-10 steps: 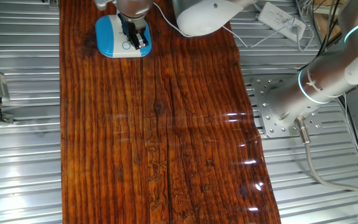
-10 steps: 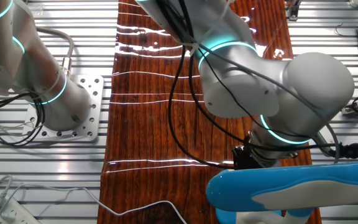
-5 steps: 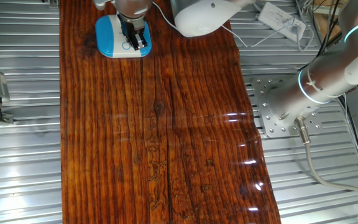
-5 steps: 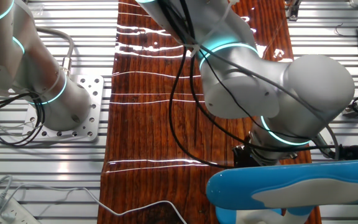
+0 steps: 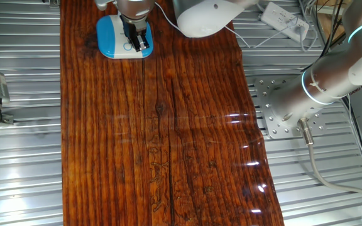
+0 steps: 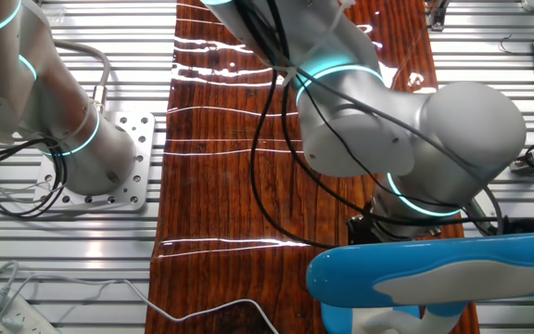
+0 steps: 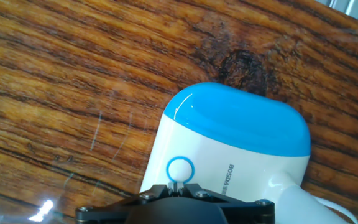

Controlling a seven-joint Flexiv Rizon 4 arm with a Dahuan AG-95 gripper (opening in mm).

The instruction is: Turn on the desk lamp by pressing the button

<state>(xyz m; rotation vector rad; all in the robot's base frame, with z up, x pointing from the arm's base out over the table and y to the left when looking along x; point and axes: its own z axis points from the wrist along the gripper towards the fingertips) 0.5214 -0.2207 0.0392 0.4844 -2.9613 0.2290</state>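
The desk lamp's base (image 5: 113, 34), white with blue ends, stands at the far left end of the wooden board. My gripper (image 5: 138, 43) is lowered onto its right part. In the hand view the base (image 7: 241, 134) fills the lower middle, and the button (image 7: 180, 168) shows as a small blue-ringed circle. The gripper (image 7: 178, 185) is shut, its two tips pressed together and touching the circle's near edge. In the other fixed view the lamp's blue-and-white head (image 6: 434, 274) fills the lower right, and hides most of the gripper and base.
A white power strip (image 5: 285, 19) with its cables lies off the board at the back right. The arm's metal mounting plate (image 5: 278, 110) sits right of the board. Ribbed metal table (image 5: 17, 157) surrounds the wooden board (image 5: 162, 138).
The gripper has edged slightly down over the lamp base. The lamp head has shifted a little in the other fixed view.
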